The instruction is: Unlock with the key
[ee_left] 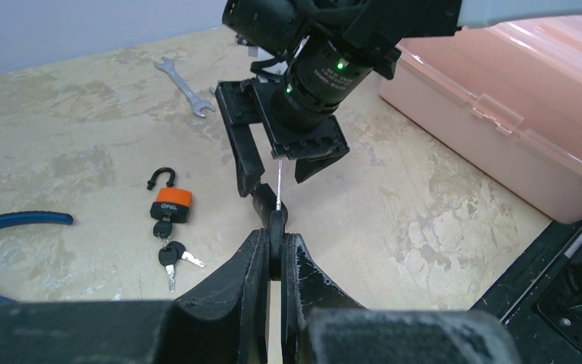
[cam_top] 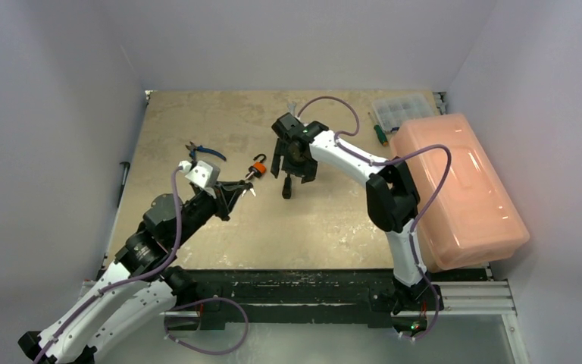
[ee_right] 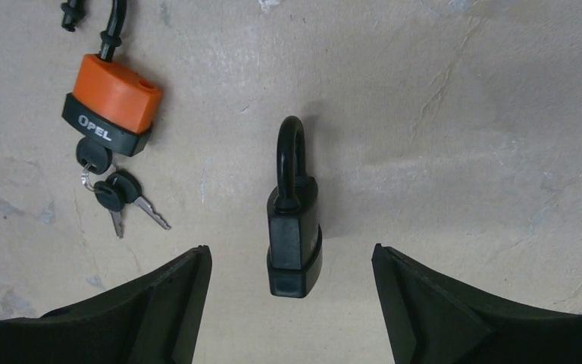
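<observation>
The key point(ee_left: 276, 222) is pinched by its black head between the closed fingers of the left hand point(ee_left: 275, 246), and its thin blade stands out past the fingertips. The black padlock point(ee_right: 294, 235) lies on its narrow edge on the desk point(ee_right: 462, 114) with its shackle shut. It is directly beneath the right hand point(ee_right: 288, 256), which is spread wide with a finger to either side and grips nothing. An orange padlock point(ee_right: 111, 98) with its shackle open is seen nearby, outside those fingers. Since the black padlock is not held, it could be shoved along the desk by the key. The key could be twisted in so slight a pinch if the blade is brought in off line. The keyhole cannot be seen.
</observation>
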Available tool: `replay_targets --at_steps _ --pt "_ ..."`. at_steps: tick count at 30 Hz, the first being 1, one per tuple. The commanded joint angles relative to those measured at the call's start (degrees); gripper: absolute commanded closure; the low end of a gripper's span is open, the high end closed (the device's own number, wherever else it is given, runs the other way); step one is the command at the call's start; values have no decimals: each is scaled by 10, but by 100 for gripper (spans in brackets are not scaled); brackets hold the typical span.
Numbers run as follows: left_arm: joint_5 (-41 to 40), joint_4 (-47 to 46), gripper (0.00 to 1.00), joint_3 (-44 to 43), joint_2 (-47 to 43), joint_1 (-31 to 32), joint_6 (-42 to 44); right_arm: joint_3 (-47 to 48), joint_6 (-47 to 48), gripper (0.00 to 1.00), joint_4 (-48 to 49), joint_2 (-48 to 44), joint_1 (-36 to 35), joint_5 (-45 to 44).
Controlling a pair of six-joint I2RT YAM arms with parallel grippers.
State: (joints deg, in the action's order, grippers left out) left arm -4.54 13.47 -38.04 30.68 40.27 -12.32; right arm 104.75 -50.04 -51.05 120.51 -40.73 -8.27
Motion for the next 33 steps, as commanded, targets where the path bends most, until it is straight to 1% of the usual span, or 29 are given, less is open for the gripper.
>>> replay_targets --at_steps 1,3,10,12,18,21,24,28,29,30,32,33 --pt "-7 -8 100 -19 -11 -1 14 32 6 15 -14 19 -3 -13" --pt "-8 -7 100 -19 -12 -1 15 36 6 17 -16 29 -3 -20" --pt "-8 -5 100 -20 -16 0 15 33 5 27 -2 55 -6 -14" --pt "-7 -5 100 -21 -16 -1 15 31 5 34 0 62 -5 -13" --pt "-7 -4 100 -21 -18 -1 15 26 5 42 3 70 -6 -13" --pt "-5 -4 100 -22 -15 -1 15 24 4 49 8 75 -6 -9" --pt "-5 -3 100 -21 -14 -1 15 21 3 58 11 77 -6 -7" --pt "-6 -3 100 -21 -14 0 15 9 2 66 25 77 -6 -6" --pt "-6 -4 100 -21 -14 0 15 6 3 70 30 78 -5 -2" --pt "-6 -4 100 -21 -14 -1 15 5 5 78 34 79 -5 4" --pt "-4 -4 100 -20 -12 -1 15 6 10 100 35 84 -6 13" --pt "-3 -5 100 -20 -12 0 15 10 9 100 32 85 -5 12"
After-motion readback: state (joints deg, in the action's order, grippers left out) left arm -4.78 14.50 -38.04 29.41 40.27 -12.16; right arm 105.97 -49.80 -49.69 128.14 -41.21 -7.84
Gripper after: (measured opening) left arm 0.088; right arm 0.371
